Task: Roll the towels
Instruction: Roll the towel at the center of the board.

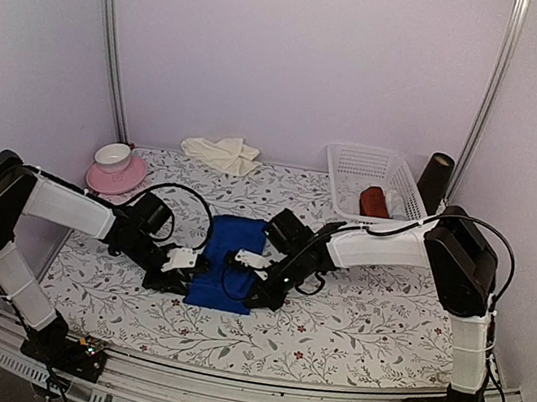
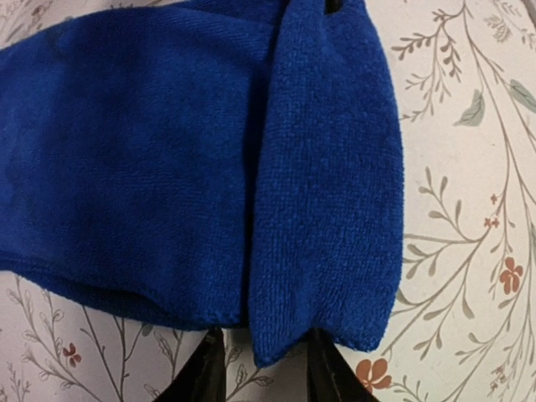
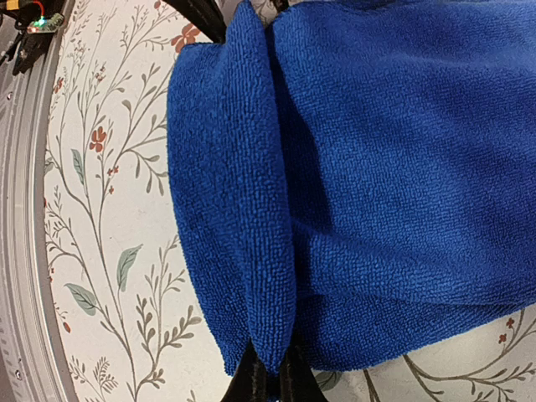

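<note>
Pinching a fold of the blue towel (image 3: 402, 167), the right gripper (image 3: 270, 375) is risking skewing the roll (left gripper (image 2: 266, 373) is standing parted, that end loose).

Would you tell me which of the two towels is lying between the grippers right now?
The blue towel, mid-table with its near edge folded over, pinched by the right gripper; the cream towel lies crumpled at the far edge, untouched.
</note>
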`<state>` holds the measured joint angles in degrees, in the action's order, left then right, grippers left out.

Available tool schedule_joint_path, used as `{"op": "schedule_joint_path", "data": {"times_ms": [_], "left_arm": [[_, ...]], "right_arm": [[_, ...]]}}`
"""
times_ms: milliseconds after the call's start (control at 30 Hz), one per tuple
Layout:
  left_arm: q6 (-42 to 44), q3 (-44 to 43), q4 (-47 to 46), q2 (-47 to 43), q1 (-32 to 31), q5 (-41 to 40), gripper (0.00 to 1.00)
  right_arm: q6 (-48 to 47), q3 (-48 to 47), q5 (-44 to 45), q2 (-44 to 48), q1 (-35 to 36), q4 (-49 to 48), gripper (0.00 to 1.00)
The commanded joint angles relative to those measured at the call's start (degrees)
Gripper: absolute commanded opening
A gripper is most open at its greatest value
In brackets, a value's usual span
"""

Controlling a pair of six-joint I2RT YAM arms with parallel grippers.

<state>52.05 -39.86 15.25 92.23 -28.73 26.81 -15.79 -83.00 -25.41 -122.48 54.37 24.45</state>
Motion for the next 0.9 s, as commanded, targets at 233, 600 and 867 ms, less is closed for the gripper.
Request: {"op": "schedule_joint_path", "data": {"times_ms": [233,600,867], "left_arm": [[1.9,7.6,-9.0,-10.7,0.7,-4.8,0.63],[16.3,25.7,-24.3,-28.5,-5.8,-8.2,0.64],[16.8,25.5,-25.7,-25.5,-10.9,-11.8,0.49]], "right_arm": [[0.9,-1.8,-0.6,-3.9,-1.2,4.3,0.03],[2.7,-2.9,-2.2,-5.2,-2.7,5.2,0.03],[3.0,-2.7,-2.2,-5.3,-2.8,5.2,0.03]]}}
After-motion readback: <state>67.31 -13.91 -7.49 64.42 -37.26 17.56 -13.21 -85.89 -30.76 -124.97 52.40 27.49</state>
